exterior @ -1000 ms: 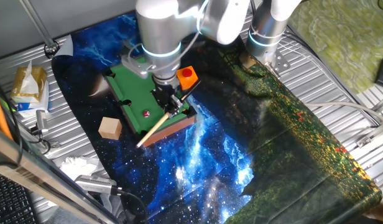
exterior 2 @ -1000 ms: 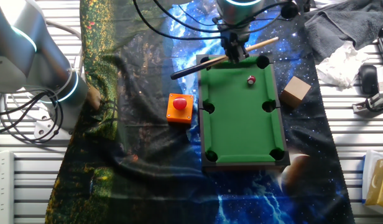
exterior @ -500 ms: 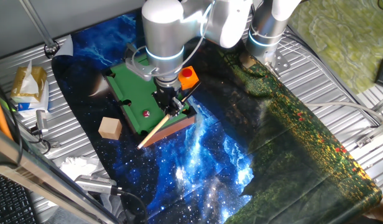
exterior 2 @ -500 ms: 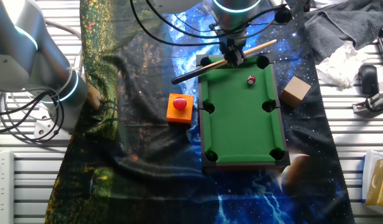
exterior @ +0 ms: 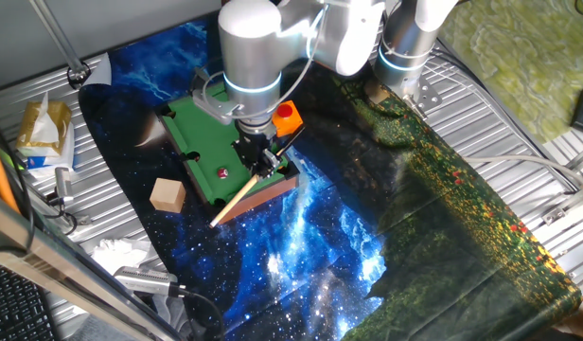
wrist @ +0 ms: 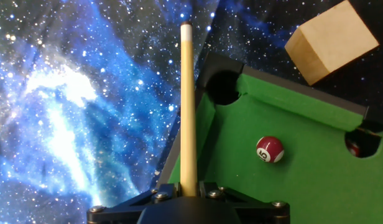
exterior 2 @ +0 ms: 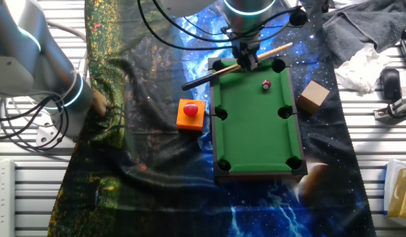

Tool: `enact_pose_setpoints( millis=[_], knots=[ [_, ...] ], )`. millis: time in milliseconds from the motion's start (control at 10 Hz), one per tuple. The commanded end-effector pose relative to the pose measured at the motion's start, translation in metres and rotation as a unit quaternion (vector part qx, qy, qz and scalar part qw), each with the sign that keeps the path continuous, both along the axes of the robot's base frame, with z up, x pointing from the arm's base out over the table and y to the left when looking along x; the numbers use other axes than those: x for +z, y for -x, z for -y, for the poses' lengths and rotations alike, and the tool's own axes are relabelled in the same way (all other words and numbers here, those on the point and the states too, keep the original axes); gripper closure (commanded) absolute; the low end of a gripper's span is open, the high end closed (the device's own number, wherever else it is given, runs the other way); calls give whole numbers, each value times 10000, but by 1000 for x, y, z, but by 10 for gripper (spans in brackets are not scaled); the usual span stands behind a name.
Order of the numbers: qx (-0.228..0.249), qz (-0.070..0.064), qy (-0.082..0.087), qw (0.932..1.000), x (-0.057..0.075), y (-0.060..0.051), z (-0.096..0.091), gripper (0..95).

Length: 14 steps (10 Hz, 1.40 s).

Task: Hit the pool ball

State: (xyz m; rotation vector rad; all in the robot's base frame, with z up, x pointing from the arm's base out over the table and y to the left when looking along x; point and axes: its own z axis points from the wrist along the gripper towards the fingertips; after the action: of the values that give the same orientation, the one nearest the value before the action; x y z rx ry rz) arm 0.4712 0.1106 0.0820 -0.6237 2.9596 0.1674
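In the hand view the black fingers show at the lower edge, closed on the cue, and a second ball [wrist: 354, 148] sits half hidden in the side pocket at 3 o'clock. In the fixed views the arm's wrist covers part of the miniature pool table [exterior 2: 256, 125]. The gripper [exterior 2: 247, 59] is pinched on the wooden cue stick [wrist: 188, 106], which runs up toward 12 o'clock along the table's end rail, its white tip out over the starry cloth [wrist: 67, 93]. The pool ball [wrist: 270, 149] lies on the green felt, well apart from the cue, near the corner pocket; the tan wooden cube [wrist: 331, 41] sits off the table at 1 o'clock.
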Motion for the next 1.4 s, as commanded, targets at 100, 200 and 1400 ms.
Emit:
enact_pose_setpoints(
  millis=[100,200,1400],
  knots=[
    [-27,6,-6,10000,0,0,3,950],
    [-11,10,-17,10000,-1,1,6,950],
    [-51,35,-33,10000,-8,6,12,950]
  ],
)
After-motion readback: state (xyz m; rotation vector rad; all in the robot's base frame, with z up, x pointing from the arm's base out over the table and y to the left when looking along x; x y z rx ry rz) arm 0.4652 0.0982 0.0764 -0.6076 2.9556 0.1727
